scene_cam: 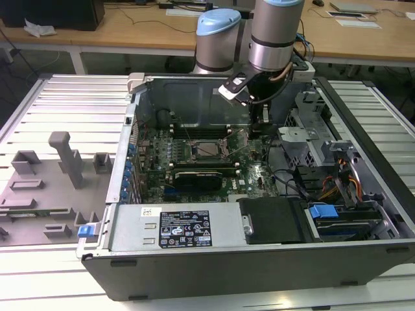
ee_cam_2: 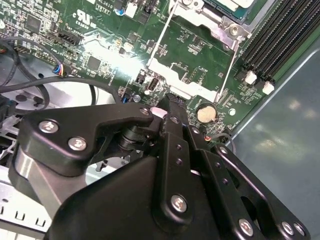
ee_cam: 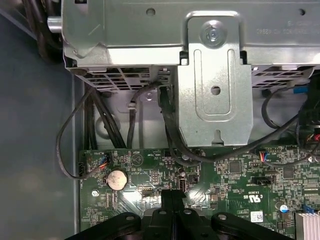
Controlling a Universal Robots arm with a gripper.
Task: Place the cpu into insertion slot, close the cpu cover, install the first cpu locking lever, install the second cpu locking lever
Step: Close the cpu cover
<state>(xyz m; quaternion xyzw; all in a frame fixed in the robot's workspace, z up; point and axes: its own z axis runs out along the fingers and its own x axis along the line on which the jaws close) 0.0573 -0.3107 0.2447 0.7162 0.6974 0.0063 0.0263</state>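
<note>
Worktop: slatted metal. It carries an open computer case and, toward the exterior view's left, a grey fixture tray.
Computer case: lies on its side with the panel off, so the inside faces up.
Arm: comes down into the case from the far side, toward the exterior view's right of the board's middle.
Motherboard: green, flat on the case floor. In both wrist views it lies beneath the gripper.
Metal bracket: silver, beyond the board's edge, with black cables running under it.
Gripper: hovers low over the board, near the socket on the exterior view's right and apart from it.
Fingers: together, with nothing between them. The second wrist view shows the same.
Cpu cover: swung open, with the green board visible through its window. It is just beyond the fingertips, not touched.
Insertion slot: dark frame near the board's middle.
Cpu: silver top up, seated in the insertion slot.
Coin cell: on the board near the fingertips, also in the second wrist view.
</note>
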